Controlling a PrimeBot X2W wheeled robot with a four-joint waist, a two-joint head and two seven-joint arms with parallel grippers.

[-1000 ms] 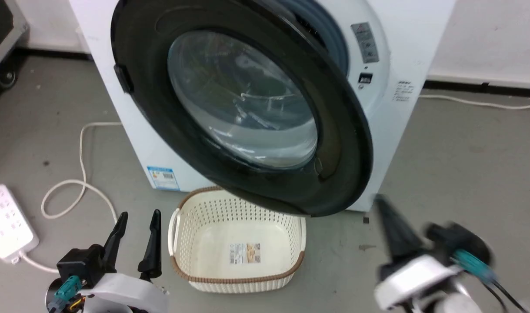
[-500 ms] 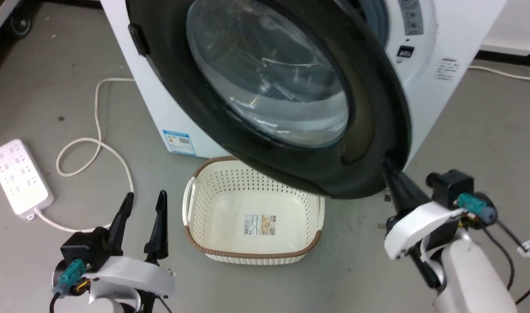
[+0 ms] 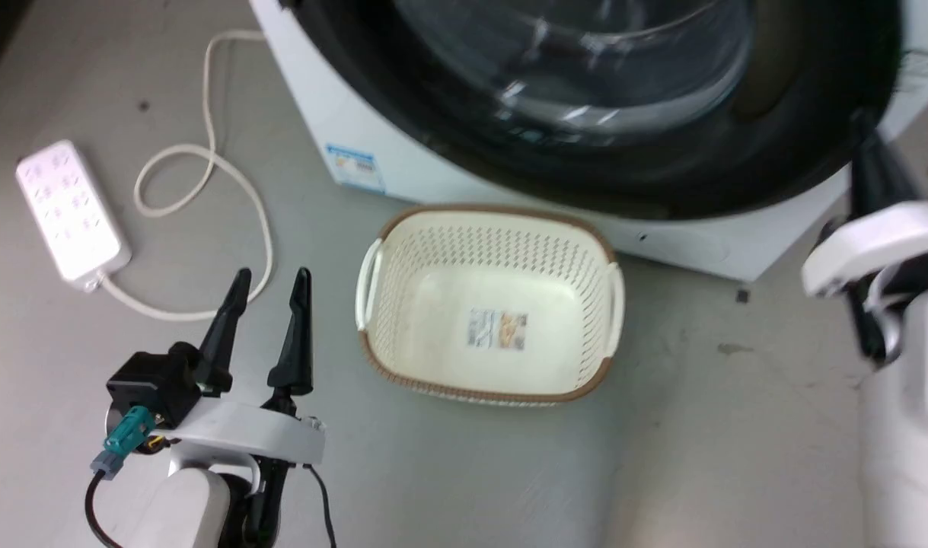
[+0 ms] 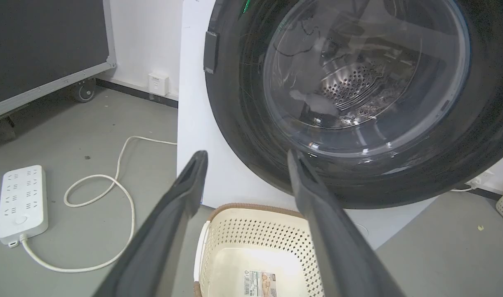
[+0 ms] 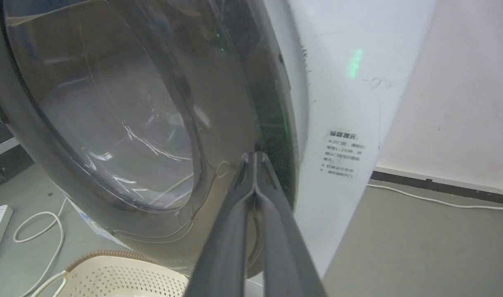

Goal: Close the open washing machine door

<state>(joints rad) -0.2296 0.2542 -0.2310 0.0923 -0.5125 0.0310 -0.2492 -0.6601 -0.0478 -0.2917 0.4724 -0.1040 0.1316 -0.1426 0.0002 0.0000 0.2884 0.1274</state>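
The washing machine door (image 3: 585, 164), a wide glossy black rim around a bulging glass window (image 5: 111, 107), lies close against the white washing machine (image 3: 334, 122); whether it is latched I cannot tell. My right gripper (image 5: 254, 156) is shut with nothing in it, its tip pressed on the door's black rim (image 5: 272, 107) near the free edge, next to the machine's white front (image 5: 342, 103). In the head view it stands at the right (image 3: 863, 133). My left gripper (image 3: 271, 275) hangs open at the lower left, well short of the door (image 4: 243, 123). The steel drum (image 4: 354, 80) shows through the glass.
A cream perforated basket (image 3: 494, 219) sits on the grey floor just below the door. A white power strip (image 3: 68, 209) and its looped cable (image 3: 205, 164) lie to the left. A black wheeled case (image 4: 45, 41) stands far left by the wall.
The door has swung in toward the machine with my right gripper's shut tip on its rim. The head camera has tilted down and moved closer. My left gripper stays open.
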